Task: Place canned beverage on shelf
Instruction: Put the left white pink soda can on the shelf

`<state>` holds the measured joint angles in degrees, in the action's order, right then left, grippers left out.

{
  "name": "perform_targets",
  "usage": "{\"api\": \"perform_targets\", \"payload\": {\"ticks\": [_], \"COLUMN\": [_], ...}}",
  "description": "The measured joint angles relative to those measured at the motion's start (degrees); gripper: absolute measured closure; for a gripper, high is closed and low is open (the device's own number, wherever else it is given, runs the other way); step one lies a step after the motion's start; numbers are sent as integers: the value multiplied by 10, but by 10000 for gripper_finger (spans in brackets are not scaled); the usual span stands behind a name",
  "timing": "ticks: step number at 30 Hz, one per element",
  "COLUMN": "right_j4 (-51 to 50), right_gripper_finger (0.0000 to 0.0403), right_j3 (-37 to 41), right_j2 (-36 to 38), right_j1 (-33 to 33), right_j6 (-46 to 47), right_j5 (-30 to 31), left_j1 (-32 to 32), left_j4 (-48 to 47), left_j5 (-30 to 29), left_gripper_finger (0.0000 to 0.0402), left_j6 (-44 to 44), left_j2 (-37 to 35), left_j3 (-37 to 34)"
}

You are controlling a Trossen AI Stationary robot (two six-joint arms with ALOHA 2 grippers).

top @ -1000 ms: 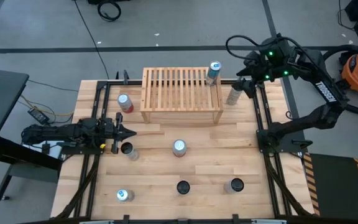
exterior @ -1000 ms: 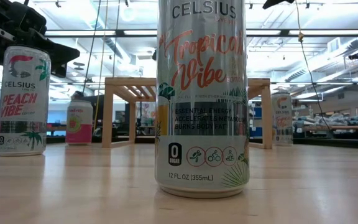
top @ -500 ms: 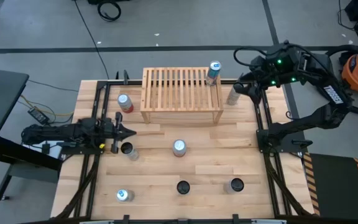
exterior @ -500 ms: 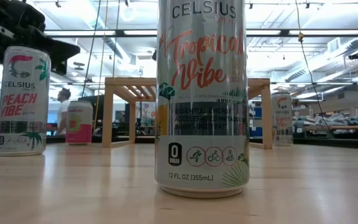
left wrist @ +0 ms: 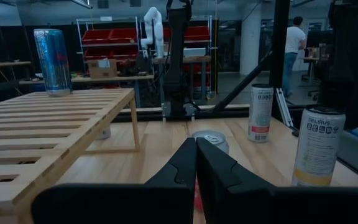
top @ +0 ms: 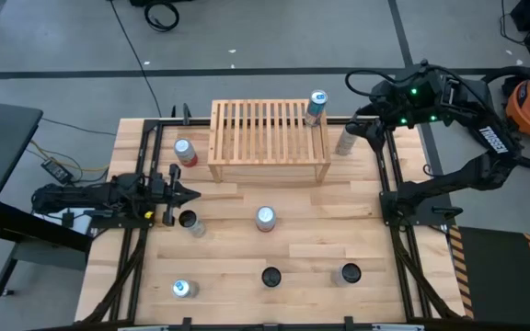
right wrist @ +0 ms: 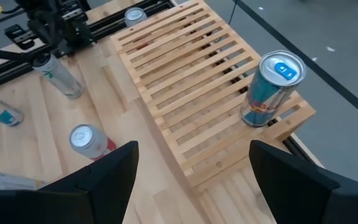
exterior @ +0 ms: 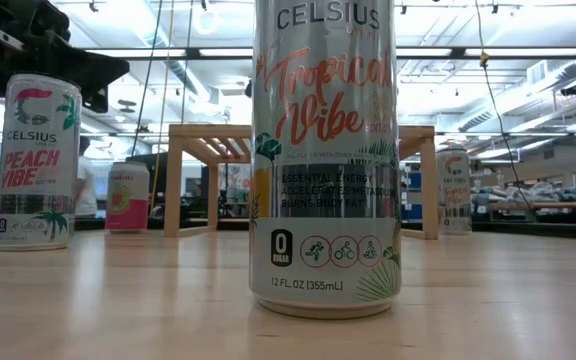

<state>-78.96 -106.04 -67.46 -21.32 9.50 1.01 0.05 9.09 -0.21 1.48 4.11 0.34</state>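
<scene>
The shelf [top: 270, 140] is a light wooden slatted rack at the table's far middle. A blue-and-silver can [top: 316, 106] stands upright on its far right corner [right wrist: 272, 87]. My right gripper [top: 357, 125] hovers high off the shelf's right end, open and empty [right wrist: 194, 186], tilted down toward the shelf [right wrist: 185, 81]. A silver can [top: 345, 141] stands on the table below it. My left gripper [top: 187, 194] rests shut and level at the table's left, holding nothing [left wrist: 196, 163].
Loose cans stand upright on the table: a red one [top: 185, 152] left of the shelf, a dark one [top: 190, 221] by my left gripper, one mid-table [top: 265, 218], several near the front edge [top: 271, 276]. One fills the low view [exterior: 328, 155].
My right gripper has drawn back a little from the shelf toward the table's right edge, staying open and empty, and has then kept still. The cans and the shelf have not moved.
</scene>
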Motion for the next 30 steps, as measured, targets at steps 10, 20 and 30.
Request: {"api": "perform_targets", "payload": {"ticks": [10,20,30], "right_j4": [0,0,0], "right_gripper_finger": [86,86,86], "right_j3": [0,0,0], "right_j2": [0,0,0], "right_j1": [0,0,0], "right_j6": [0,0,19], "right_j5": [3,4,10], "left_j1": [0,0,0], "left_j4": [4,5,5], "left_j5": [26,29,29], "left_gripper_finger": [384,384,350], "left_j6": [-12,-8,-7], "left_j2": [0,0,0], "left_j3": [0,0,0]}}
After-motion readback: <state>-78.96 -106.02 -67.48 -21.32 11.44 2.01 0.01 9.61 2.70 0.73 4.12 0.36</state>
